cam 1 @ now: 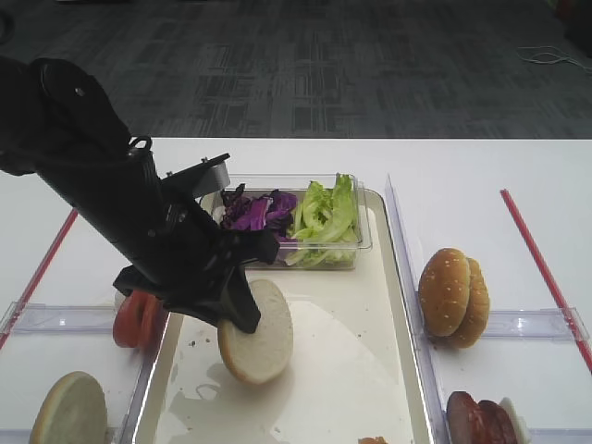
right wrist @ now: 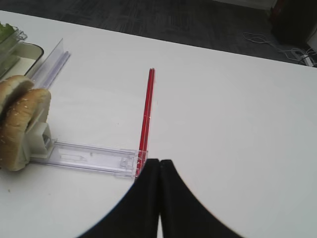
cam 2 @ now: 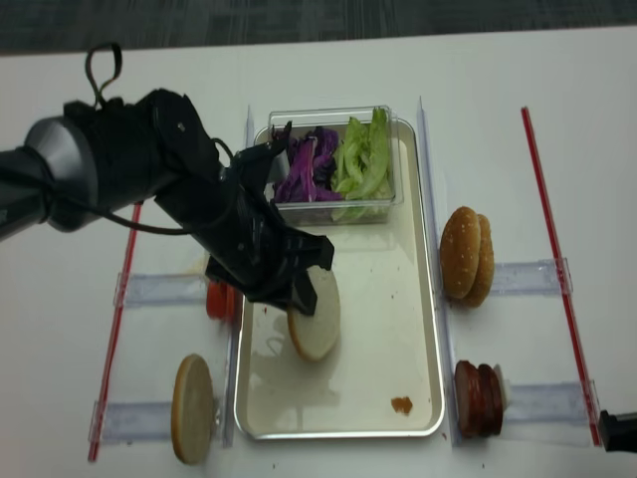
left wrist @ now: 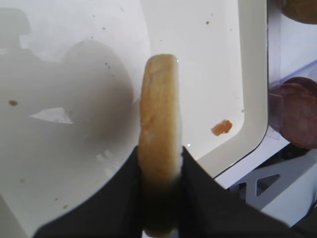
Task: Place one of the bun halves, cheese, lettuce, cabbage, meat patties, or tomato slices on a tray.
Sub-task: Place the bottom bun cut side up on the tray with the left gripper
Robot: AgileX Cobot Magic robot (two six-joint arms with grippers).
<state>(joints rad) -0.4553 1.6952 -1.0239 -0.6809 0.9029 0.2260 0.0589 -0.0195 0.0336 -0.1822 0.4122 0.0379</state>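
Observation:
My left gripper point(cam 1: 242, 319) point(left wrist: 161, 163) is shut on a pale bun half point(cam 1: 264, 333) point(left wrist: 159, 124), which stands on edge just above the left part of the cream tray point(cam 1: 351, 361) point(cam 2: 378, 299). A second bun half point(cam 1: 67, 412) stands left of the tray, with tomato slices point(cam 1: 137, 317) beyond it. Purple cabbage point(cam 1: 257, 211) and lettuce point(cam 1: 326, 217) fill a clear box at the tray's far end. Meat patties point(cam 1: 476, 418) stand to the right. Cheese is out of view. My right gripper point(right wrist: 160, 161) is slightly open and empty over bare table.
Two domed sesame buns point(cam 1: 453, 296) point(right wrist: 20, 129) lean in a clear holder right of the tray. Red strips point(cam 1: 541, 264) point(right wrist: 146, 114) mark the table's sides. An orange crumb point(cam 2: 401, 404) lies near the tray's front right corner.

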